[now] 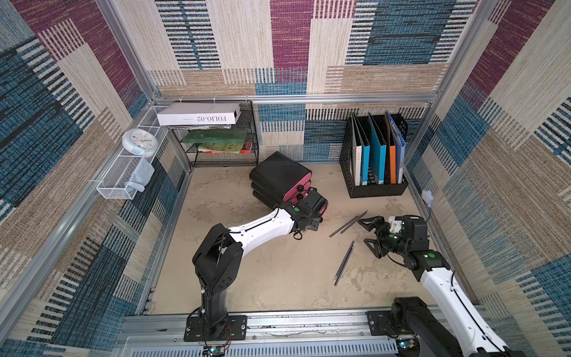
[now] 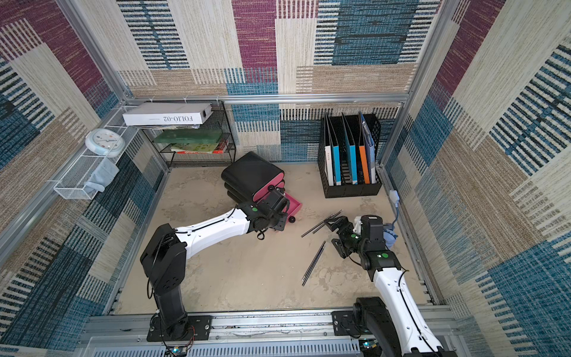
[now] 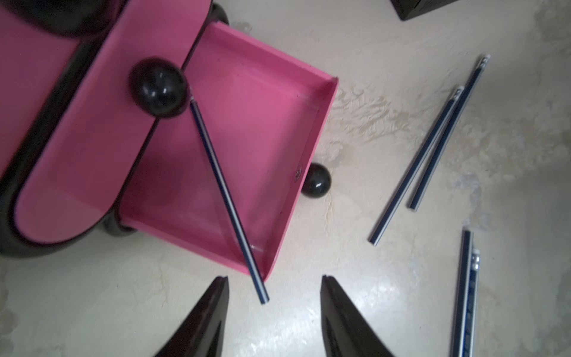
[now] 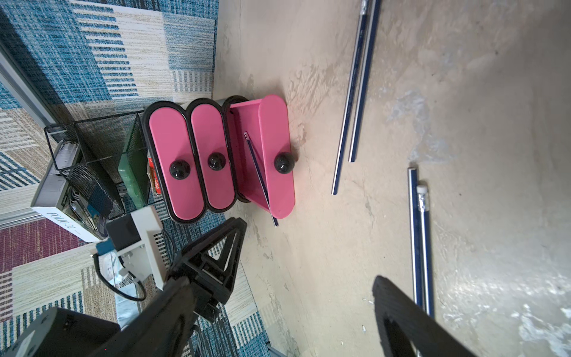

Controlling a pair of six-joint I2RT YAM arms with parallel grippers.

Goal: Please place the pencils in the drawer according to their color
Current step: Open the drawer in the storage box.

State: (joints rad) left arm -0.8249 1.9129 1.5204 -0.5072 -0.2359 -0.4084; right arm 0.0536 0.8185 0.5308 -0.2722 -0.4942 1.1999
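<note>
Five thin dark navy pencils (image 3: 227, 200): one in the open pink drawer (image 3: 262, 123) of the small black cabinet (image 1: 278, 173), four beside it. This cabinet has three pink drawers and three round black knobs (image 4: 216, 160).

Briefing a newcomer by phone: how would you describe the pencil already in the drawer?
Find the black chest with pink drawer fronts; its lowest drawer is pulled open. A navy pencil lies diagonally inside, one end poking over the rim, unlike the four other pencils flat on the table.
</note>
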